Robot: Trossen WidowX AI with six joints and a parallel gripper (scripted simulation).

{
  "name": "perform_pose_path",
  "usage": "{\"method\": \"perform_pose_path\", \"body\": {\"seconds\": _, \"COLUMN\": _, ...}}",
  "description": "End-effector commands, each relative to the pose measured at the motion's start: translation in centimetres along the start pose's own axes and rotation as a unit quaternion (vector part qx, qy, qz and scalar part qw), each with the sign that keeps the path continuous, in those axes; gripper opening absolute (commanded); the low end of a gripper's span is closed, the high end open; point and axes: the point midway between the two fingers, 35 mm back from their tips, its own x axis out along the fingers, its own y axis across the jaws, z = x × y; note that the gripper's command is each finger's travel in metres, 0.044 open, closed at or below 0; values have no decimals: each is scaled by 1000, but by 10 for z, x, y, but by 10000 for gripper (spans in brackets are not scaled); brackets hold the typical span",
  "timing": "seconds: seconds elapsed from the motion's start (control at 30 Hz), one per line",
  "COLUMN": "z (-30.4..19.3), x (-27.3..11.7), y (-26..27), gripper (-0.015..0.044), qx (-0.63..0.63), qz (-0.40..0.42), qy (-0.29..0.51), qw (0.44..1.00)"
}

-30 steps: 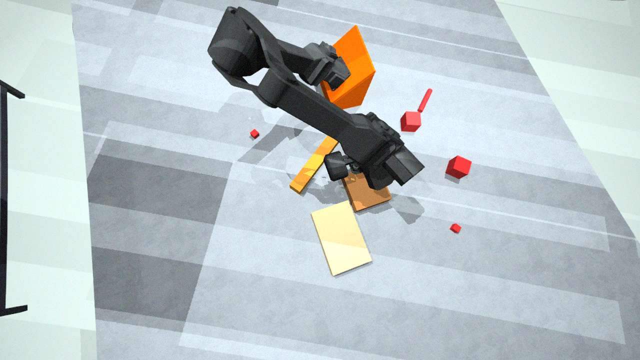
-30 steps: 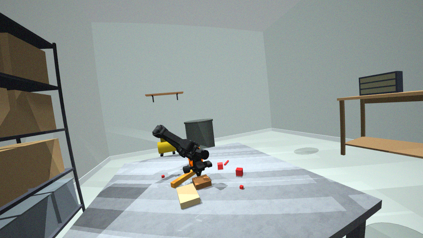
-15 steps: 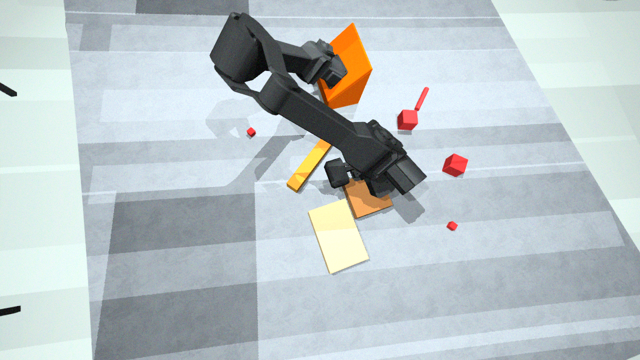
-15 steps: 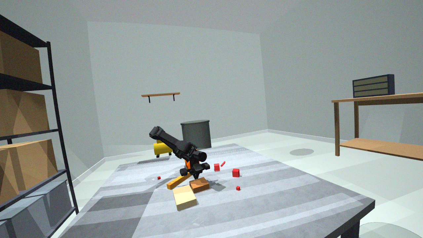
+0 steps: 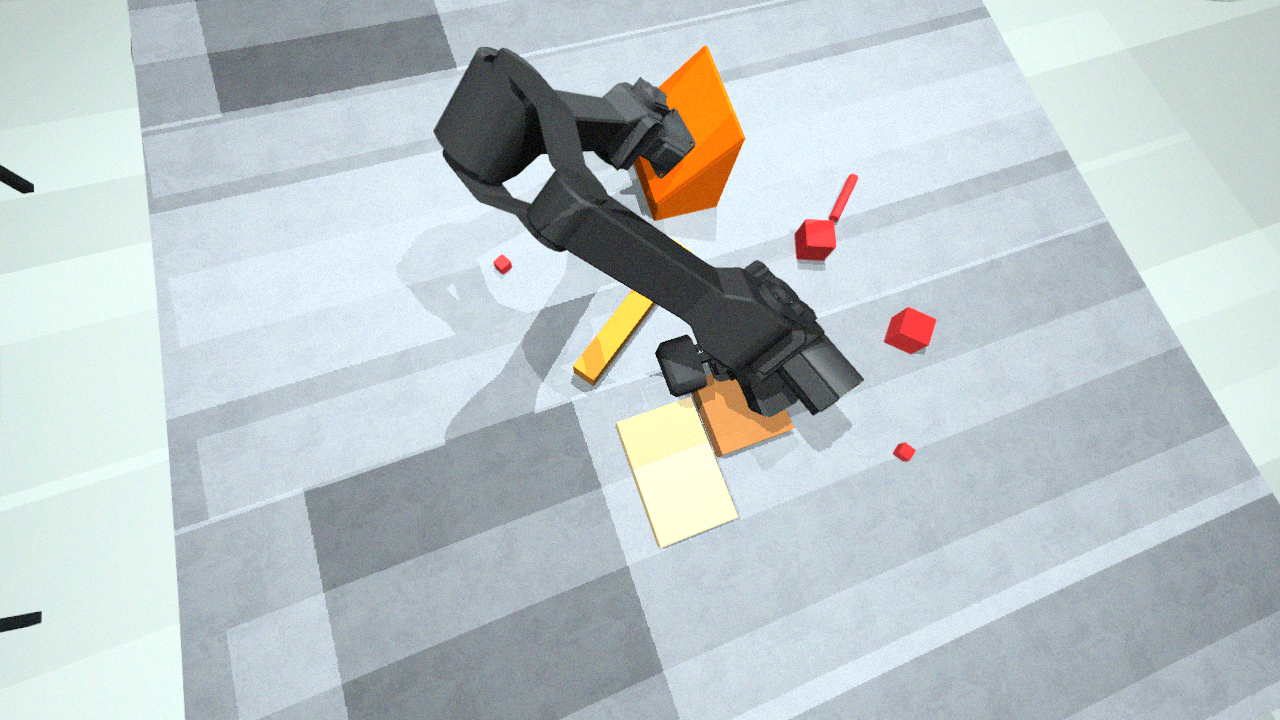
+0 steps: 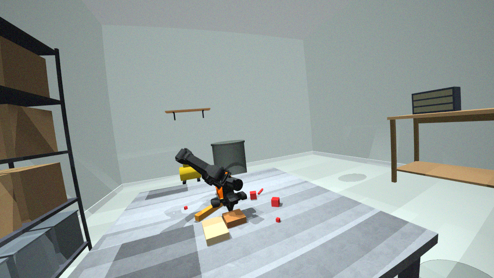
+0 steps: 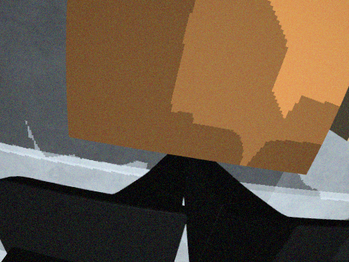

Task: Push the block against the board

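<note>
The square orange-brown block (image 5: 747,428) (image 6: 234,215) (image 7: 225,73) lies flat on the table, beside the far part of the long right side of the cream board (image 5: 677,474) (image 6: 214,225). A thin dark line runs between them; I cannot tell whether they touch along the whole side. In the exterior view the block reaches slightly past the board's far end. My gripper (image 6: 230,209) (image 7: 185,151) is shut and empty. Its tips are down at the block's far side, close to or against it. The top view hides the tips and the block's far edge behind the arm.
A yellow bar (image 5: 617,335) (image 6: 207,211) lies behind and left of the block. An orange wedge (image 5: 702,116) stands farther back. Red cubes (image 5: 815,240) (image 5: 910,330) (image 5: 904,451) and a red rod (image 5: 843,197) lie to the right. A small red cube (image 5: 502,264) lies left.
</note>
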Motion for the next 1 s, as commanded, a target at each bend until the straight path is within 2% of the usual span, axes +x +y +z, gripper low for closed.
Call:
{"method": "perform_pose_path", "body": {"seconds": 0.0, "z": 8, "x": 1, "y": 0, "gripper": 0, "qx": -1, "qz": -2, "qy": -1, "qw": 1000}}
{"method": "perform_pose_path", "body": {"seconds": 0.37, "z": 24, "x": 2, "y": -1, "gripper": 0, "qx": 0, "qz": -2, "qy": -2, "qw": 1000}}
{"method": "perform_pose_path", "body": {"seconds": 0.97, "z": -2, "x": 2, "y": 0, "gripper": 0, "qx": -1, "qz": -2, "qy": -1, "qw": 1000}}
